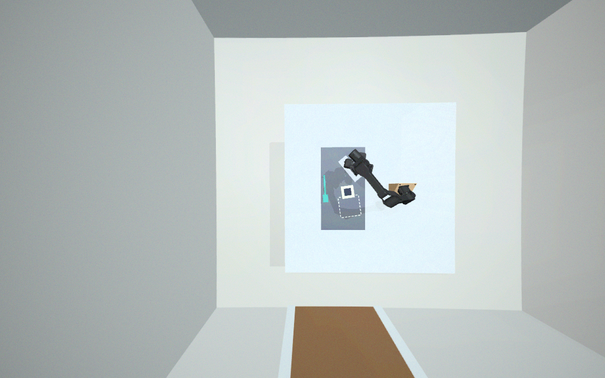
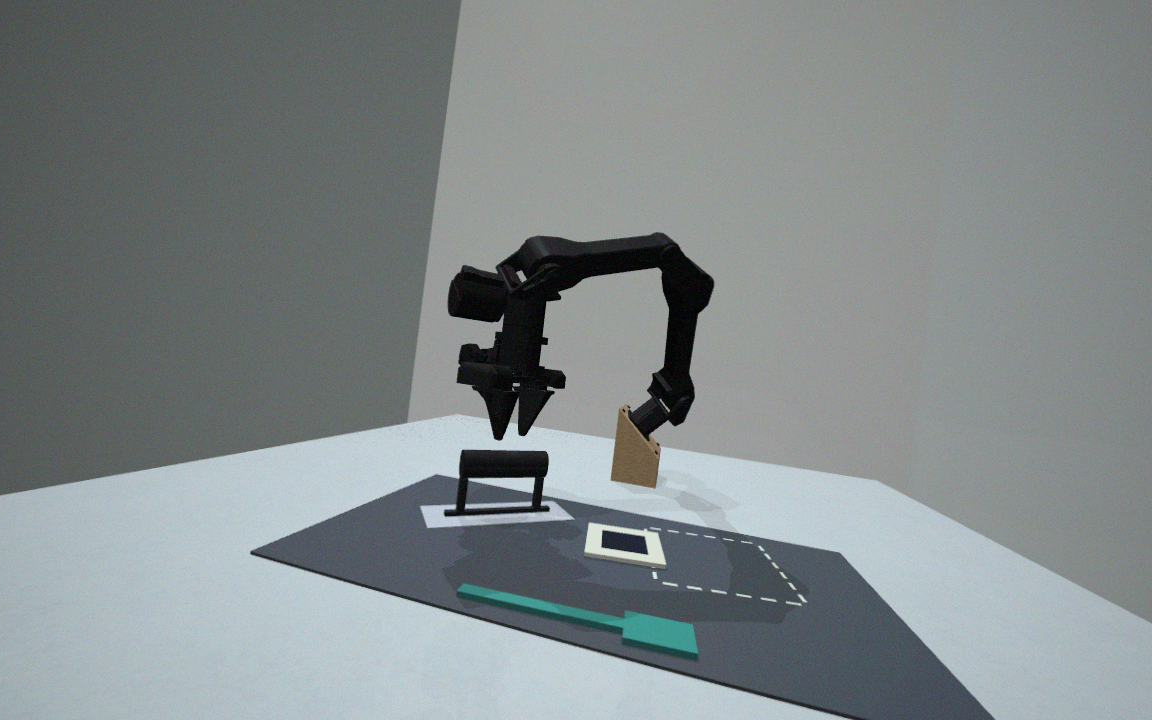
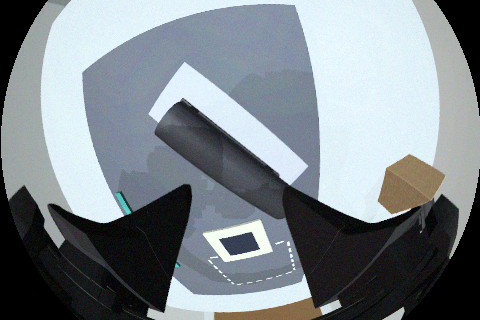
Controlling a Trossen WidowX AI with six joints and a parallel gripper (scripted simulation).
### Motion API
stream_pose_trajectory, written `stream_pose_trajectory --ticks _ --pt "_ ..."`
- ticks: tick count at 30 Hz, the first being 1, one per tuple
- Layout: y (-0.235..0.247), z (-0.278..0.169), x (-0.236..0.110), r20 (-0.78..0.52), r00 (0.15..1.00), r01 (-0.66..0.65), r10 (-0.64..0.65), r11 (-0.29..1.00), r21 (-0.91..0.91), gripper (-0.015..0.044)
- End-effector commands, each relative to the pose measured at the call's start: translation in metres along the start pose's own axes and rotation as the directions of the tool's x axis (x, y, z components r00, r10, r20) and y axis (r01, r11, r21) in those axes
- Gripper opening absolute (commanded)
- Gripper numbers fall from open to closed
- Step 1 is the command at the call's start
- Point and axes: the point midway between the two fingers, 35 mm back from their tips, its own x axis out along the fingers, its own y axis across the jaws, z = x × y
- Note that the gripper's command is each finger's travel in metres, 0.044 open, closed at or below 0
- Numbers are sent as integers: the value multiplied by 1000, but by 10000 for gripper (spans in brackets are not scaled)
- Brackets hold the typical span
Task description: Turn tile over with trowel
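Observation:
The white tile (image 1: 347,191) (image 2: 624,543) (image 3: 240,243) lies flat on the dark mat (image 1: 342,223) (image 2: 365,546) (image 3: 220,47) with its dark marked square facing up. It sits at one edge of the dashed outline (image 1: 349,217) (image 2: 728,593) (image 3: 250,282), mostly outside it. A flat teal trowel-shaped tool (image 1: 324,188) (image 2: 562,613) (image 3: 122,203) lies on the mat's edge, away from the arm. A tool with a black bar handle (image 2: 504,463) (image 3: 214,150) on a white plate (image 2: 437,514) (image 3: 227,120) stands on the mat. My gripper (image 1: 349,161) (image 2: 510,434) (image 3: 238,194) is open and empty, a little above that handle.
A tan wedge block (image 1: 396,187) (image 2: 634,456) (image 3: 410,183) stands at the arm's base on the pale table (image 1: 413,140) (image 2: 115,582). The arm arches from it over the mat's far end.

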Motion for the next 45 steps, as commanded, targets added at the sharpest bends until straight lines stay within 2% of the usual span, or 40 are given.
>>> stream_pose_trajectory --ticks 1,10,20,33,45 --pt "1 0 -1 6 1000 -1 1 989 150 270" --pt "1 1 -1 6 1000 -3 1 895 446 270" --pt "2 1 -1 6 1000 -5 1 690 724 270" --pt "2 1 -1 6 1000 -6 1 306 952 270" --pt "3 1 -1 7 1000 -6 1 -105 994 270"
